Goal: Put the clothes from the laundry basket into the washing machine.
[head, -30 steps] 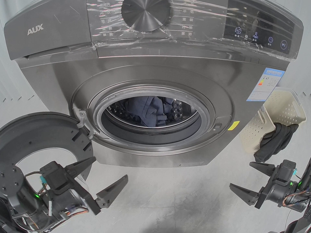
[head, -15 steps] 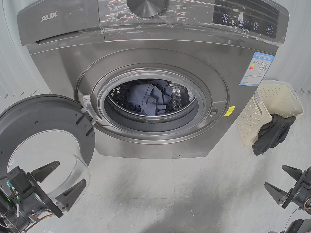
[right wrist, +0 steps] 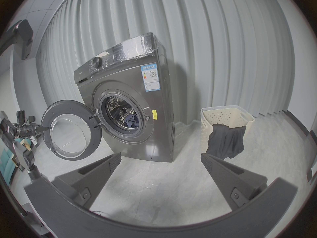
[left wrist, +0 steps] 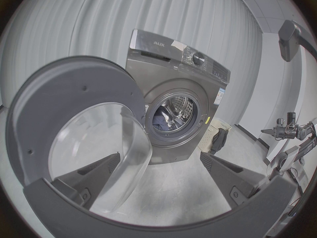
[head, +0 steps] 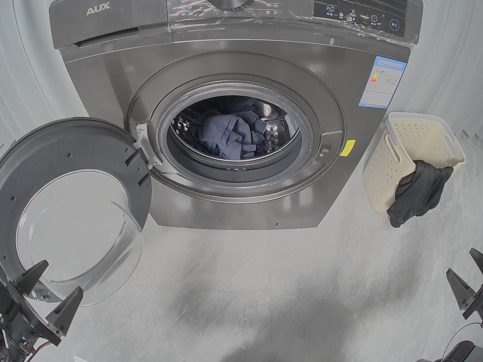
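The grey washing machine (head: 236, 66) stands with its round door (head: 70, 197) swung open to the left. Blue clothes (head: 229, 134) lie inside the drum. To the machine's right stands the cream laundry basket (head: 427, 134), with a dark garment (head: 417, 194) draped over its front rim. My left gripper (head: 60, 278) is open and empty, low in front of the open door (left wrist: 72, 116). Far from the basket (right wrist: 228, 114) and its dark garment (right wrist: 226, 141), my right gripper (head: 470, 275) is open and empty above the floor.
Pale tiled floor (head: 261, 287) stretches between me and the machine. The open door juts out on the left side. White curtains (right wrist: 214, 50) hang behind the machine and basket.
The head view has drawn back, so the machine looks smaller and farther. Both open grippers now sit nearer the picture's bottom corners.
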Motion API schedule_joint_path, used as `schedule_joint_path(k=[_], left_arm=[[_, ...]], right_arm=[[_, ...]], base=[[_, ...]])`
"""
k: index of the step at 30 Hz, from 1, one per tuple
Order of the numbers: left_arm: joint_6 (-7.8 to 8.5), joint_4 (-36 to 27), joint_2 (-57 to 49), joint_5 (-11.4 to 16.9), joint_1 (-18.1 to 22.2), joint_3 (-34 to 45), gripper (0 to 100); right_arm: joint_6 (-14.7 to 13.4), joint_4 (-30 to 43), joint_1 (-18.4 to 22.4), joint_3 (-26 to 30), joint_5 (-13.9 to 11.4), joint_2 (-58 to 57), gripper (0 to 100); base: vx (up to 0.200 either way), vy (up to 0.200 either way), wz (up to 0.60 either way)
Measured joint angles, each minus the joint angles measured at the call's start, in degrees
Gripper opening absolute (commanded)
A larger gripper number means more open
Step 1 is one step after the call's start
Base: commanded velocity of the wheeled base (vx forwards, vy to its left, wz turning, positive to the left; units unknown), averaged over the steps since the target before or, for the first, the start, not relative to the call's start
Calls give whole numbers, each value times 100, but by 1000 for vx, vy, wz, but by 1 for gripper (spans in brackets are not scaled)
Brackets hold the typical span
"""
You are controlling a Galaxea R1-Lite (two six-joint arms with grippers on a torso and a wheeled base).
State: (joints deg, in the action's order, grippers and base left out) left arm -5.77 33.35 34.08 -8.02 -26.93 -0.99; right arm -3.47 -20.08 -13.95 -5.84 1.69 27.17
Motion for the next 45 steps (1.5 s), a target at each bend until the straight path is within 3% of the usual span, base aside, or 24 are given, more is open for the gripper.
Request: schedule_joint_path(k=[9,13,16,17,20,24,26,28,34,36,38,41,45], left_arm=[[-2,-1083,-1474,507,764,-2,100],[16,-1987,-2088,579,1067,-2,100],[40,-2498,-2414,535,1265,0,100],[49,-2597,-2530,488,1376,0,100],[95,-2731,-2682,384,1704,0,100],[301,-2909,-2844,386,2214,-2,100],[466,-3115,-2979,523,2456,-2,100],[525,-3174,-3062,602,2545,-2,100],[621,-3328,-3260,802,2669,-2,100],[630,-3338,-3294,816,2686,-2,100],[631,-3343,-3310,823,2693,-2,100],[628,-3346,-3329,829,2693,-2,100],[588,-3349,-3335,823,2693,-2,100]], right_arm=[[-20,722,207,37,-13,-975,100],[-98,944,304,152,55,-1442,100],[-249,1117,380,332,304,-1709,100],[-299,1231,408,394,545,-1805,100],[-341,1407,489,450,889,-1937,100],[-339,1515,668,472,1059,-2032,100],[-265,1565,861,480,955,-2107,100],[-199,1595,1001,480,717,-2181,100],[41,1713,1331,483,-273,-2448,100],[140,1748,1373,483,-727,-2509,100],[169,1794,1395,483,-906,-2542,100],[165,1875,1410,483,-829,-2581,100],[154,1948,1417,483,-300,-2608,100]], base=[[0,0,0],[0,-150,0],[0,-200,0],[0,-200,0],[0,-133,0],[0,0,0],[0,0,0],[0,0,0],[0,0,0],[0,0,0],[0,-100,0],[0,-200,0],[0,-200,0]])
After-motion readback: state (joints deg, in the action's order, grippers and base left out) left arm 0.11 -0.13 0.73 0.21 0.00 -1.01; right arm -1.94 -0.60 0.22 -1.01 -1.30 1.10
